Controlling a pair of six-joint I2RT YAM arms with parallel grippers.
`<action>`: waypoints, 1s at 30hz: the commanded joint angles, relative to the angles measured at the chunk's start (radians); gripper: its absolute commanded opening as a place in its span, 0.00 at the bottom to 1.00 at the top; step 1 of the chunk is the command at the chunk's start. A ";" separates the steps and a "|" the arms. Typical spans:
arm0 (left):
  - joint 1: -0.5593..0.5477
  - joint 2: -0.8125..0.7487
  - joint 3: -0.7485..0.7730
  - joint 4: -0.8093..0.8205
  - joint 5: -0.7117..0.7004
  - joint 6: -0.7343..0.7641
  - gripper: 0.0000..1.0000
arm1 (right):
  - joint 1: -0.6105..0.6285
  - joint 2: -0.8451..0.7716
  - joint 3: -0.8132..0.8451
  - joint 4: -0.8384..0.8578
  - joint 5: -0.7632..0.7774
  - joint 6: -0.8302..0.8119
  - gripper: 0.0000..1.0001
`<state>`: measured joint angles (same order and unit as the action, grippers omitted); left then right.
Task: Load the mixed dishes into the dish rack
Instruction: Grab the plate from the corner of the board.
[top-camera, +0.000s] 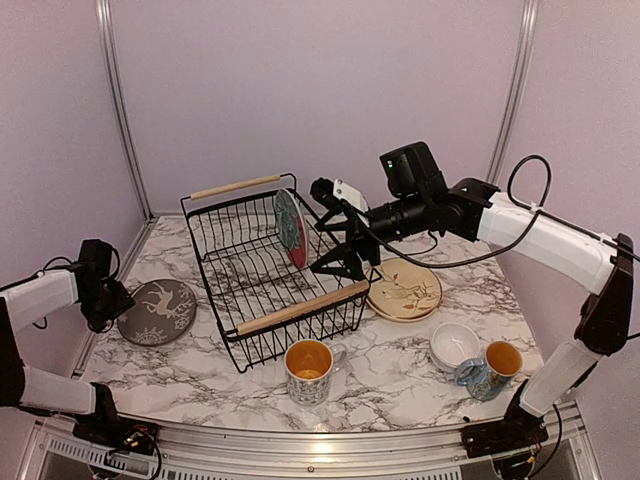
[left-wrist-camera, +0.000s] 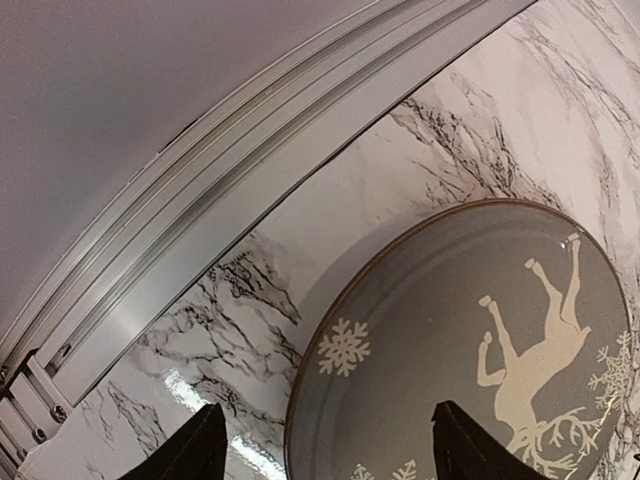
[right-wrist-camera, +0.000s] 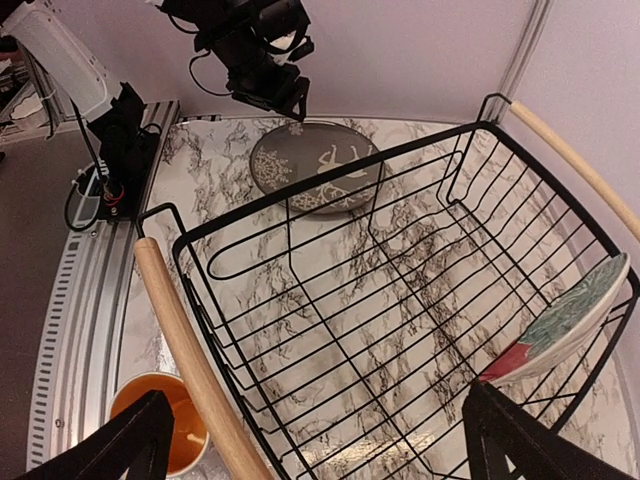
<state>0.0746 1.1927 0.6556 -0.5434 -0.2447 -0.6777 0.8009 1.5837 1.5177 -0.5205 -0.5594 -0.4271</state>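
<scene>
The dish rack (top-camera: 300, 308) stands mid-table, with the red plate with the teal leaf (top-camera: 290, 228) upright on edge against its far right side. My right gripper (top-camera: 335, 232) hovers open over the rack's right end, nothing between its fingers. In the right wrist view the rack (right-wrist-camera: 185, 340) fills the frame and the red plate (right-wrist-camera: 565, 325) leans by the right finger. The dark grey reindeer plate (top-camera: 157, 311) lies flat at the left. My left gripper (left-wrist-camera: 328, 432) is open just above the reindeer plate (left-wrist-camera: 450, 330), one finger over the plate, the other over the table.
A tan plate (top-camera: 404, 290) lies right of the rack. In front are a mug (top-camera: 309, 372), a white bowl (top-camera: 455, 345) and a second mug (top-camera: 490, 370). The metal frame rail (left-wrist-camera: 200, 230) runs close along the left of the reindeer plate.
</scene>
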 joint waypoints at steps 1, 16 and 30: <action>0.072 0.013 -0.071 0.120 0.070 0.019 0.72 | 0.001 -0.026 -0.012 -0.028 -0.073 -0.021 0.98; 0.150 0.006 -0.247 0.395 0.227 -0.059 0.43 | 0.001 0.019 -0.006 -0.021 -0.083 -0.004 0.99; 0.149 0.048 -0.313 0.568 0.304 -0.090 0.17 | 0.023 0.076 0.033 -0.043 -0.056 0.009 0.98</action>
<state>0.2173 1.2144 0.3679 -0.0273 0.0109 -0.7692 0.8062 1.6413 1.5051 -0.5396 -0.6254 -0.4221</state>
